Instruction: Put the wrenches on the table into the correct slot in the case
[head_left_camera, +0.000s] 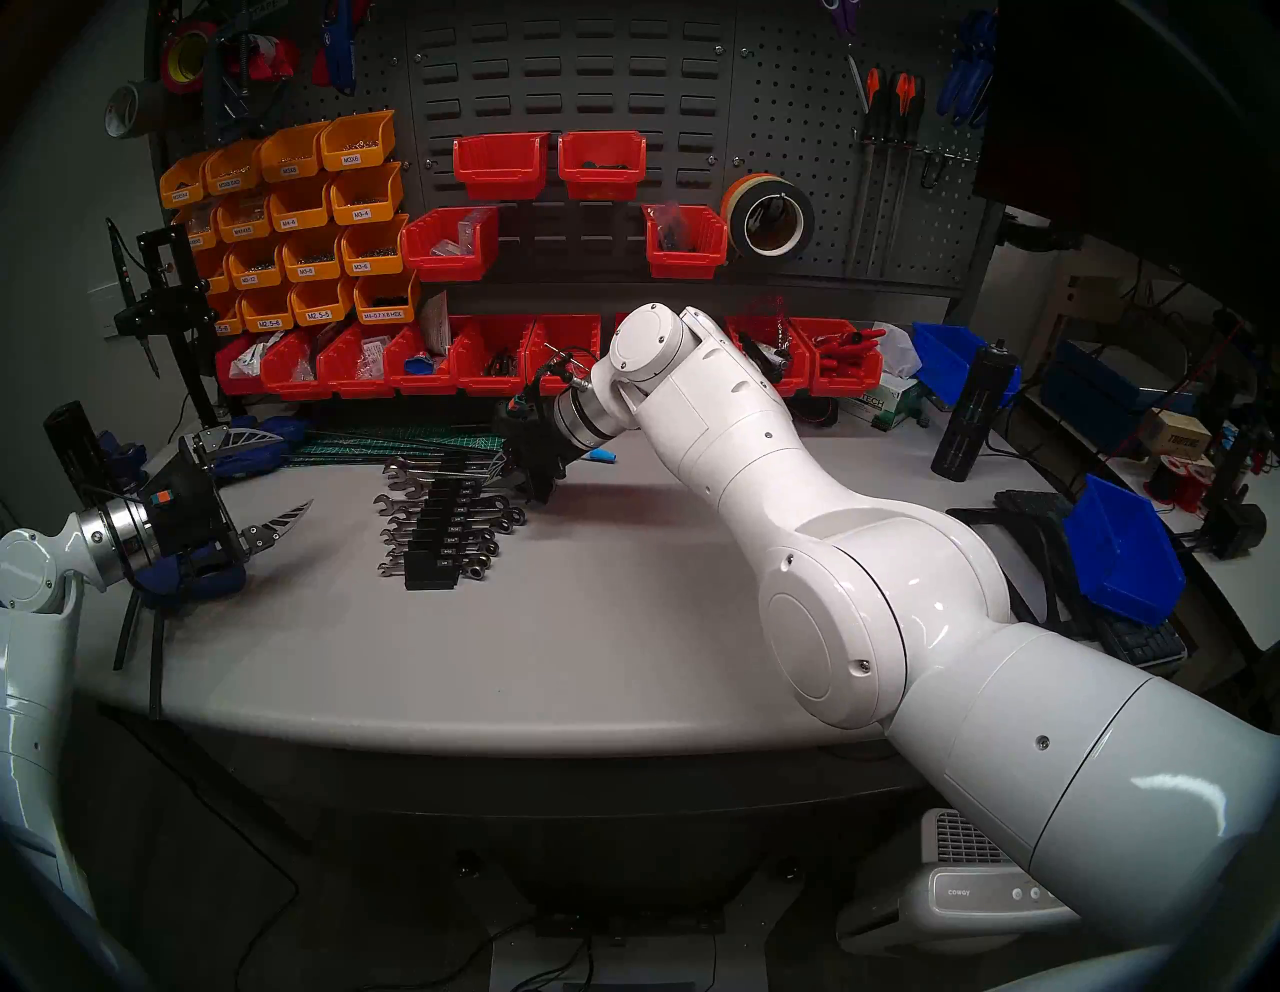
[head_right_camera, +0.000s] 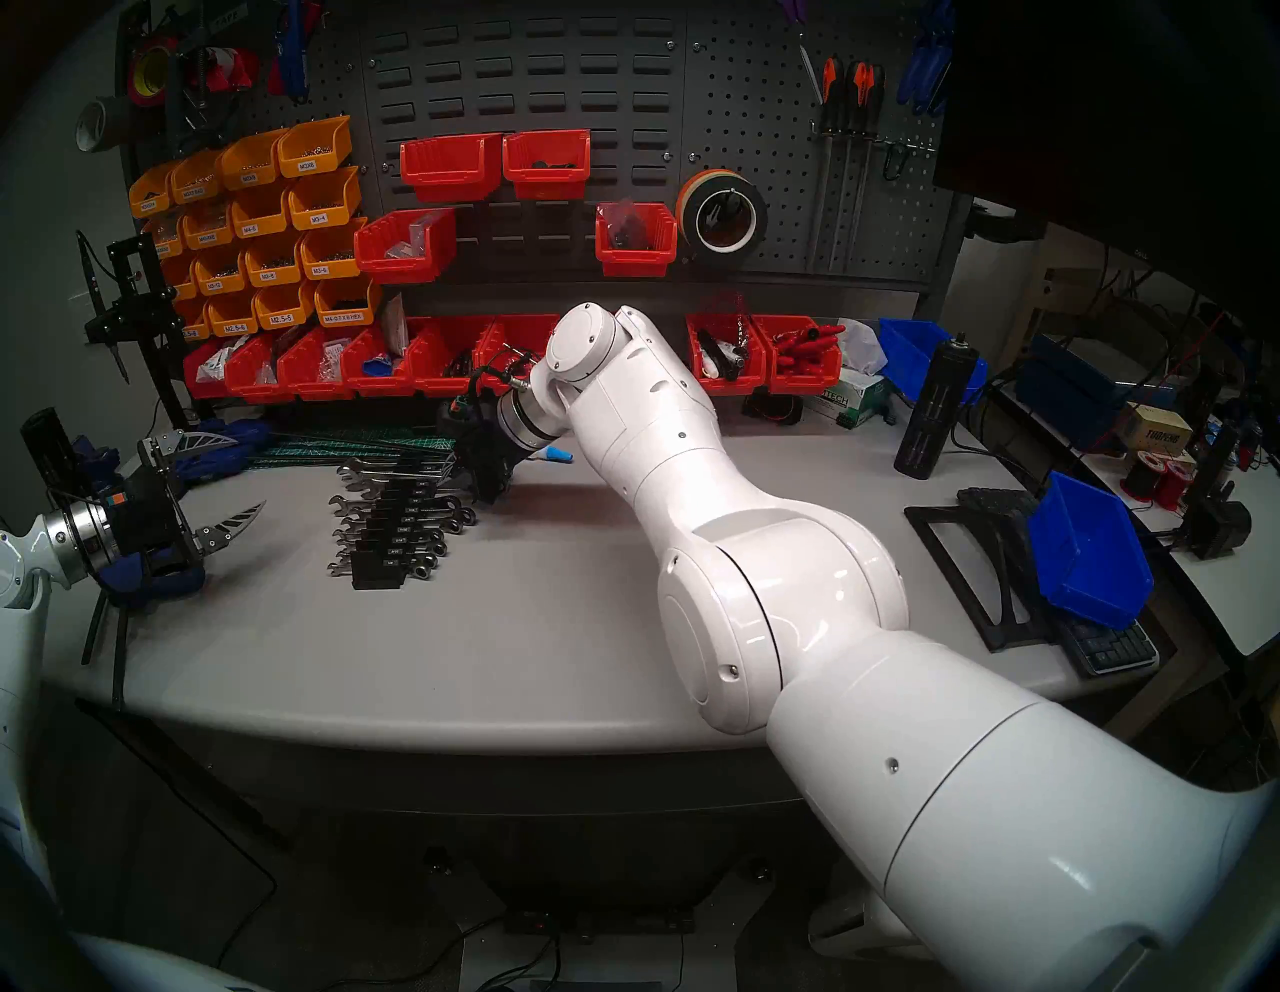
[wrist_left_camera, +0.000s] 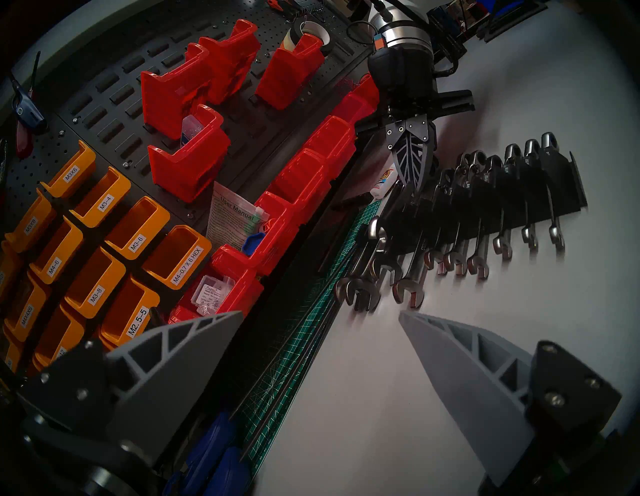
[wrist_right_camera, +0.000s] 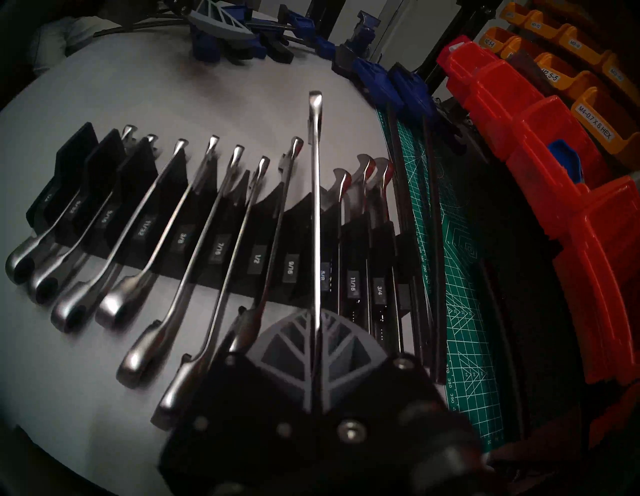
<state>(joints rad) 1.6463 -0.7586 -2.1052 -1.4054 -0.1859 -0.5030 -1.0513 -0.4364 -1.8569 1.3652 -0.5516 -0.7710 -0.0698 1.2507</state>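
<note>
The black stepped case (head_left_camera: 431, 554) (wrist_right_camera: 86, 162) lies on the grey table left of centre, with several chrome wrenches (head_left_camera: 485, 526) (wrist_right_camera: 166, 221) resting in its grooves. My right gripper (wrist_right_camera: 314, 350) (wrist_left_camera: 412, 180) is shut on the shank of a long chrome wrench (wrist_right_camera: 315, 194). It holds the wrench on edge over the far end of the case, above the groove labelled 5/8, and I cannot tell whether it touches the groove. My left gripper (head_left_camera: 273, 478) (wrist_left_camera: 320, 313) hovers open and holding nothing at the table's left side, pointing toward the case.
A green cutting mat (wrist_right_camera: 460, 277) with black rods (wrist_right_camera: 433, 242) on it runs just behind the case. A row of red bins (head_left_camera: 485, 353) lines the back. Blue clamps (wrist_right_camera: 377, 76) lie at the back left. A blue bin (head_left_camera: 1122, 554) and a keyboard (head_left_camera: 1143, 641) sit at the right.
</note>
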